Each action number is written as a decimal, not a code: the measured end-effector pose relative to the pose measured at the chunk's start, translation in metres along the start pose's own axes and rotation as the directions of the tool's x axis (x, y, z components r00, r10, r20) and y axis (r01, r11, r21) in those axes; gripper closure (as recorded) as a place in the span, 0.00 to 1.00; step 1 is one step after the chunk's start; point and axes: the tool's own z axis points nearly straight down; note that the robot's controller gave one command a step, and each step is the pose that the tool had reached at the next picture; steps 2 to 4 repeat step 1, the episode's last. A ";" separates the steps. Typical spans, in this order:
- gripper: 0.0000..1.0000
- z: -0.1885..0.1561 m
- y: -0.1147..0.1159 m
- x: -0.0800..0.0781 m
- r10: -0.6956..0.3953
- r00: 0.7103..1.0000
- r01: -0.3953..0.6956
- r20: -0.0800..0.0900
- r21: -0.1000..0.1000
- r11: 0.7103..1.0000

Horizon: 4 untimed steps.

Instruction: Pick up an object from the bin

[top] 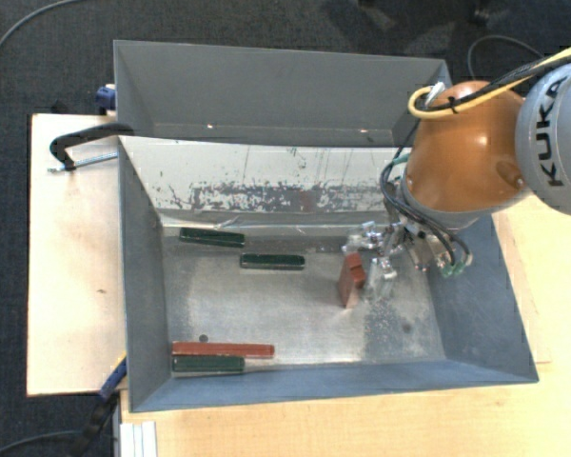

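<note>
I cannot tell if my gripper point(376, 255) is closed on the tilted reddish-brown rectangular block point(350, 281) beside it; pinched only by its end, it could slip.

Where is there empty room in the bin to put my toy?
The middle floor is bare, between the green bar behind and the red bar in front. Near the brown block on the right, the gripper crowds it.

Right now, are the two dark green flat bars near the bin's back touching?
Apart: camera view shows bare bin floor between left bar and right bar.
</note>
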 end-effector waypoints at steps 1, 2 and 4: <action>1.00 -0.078 0.014 -0.011 -0.002 1.000 0.002 0.001 -0.001 1.000; 1.00 -0.078 0.014 -0.011 -0.002 1.000 0.002 0.001 -0.001 1.000; 1.00 -0.078 0.014 -0.011 -0.002 1.000 0.002 0.001 -0.001 1.000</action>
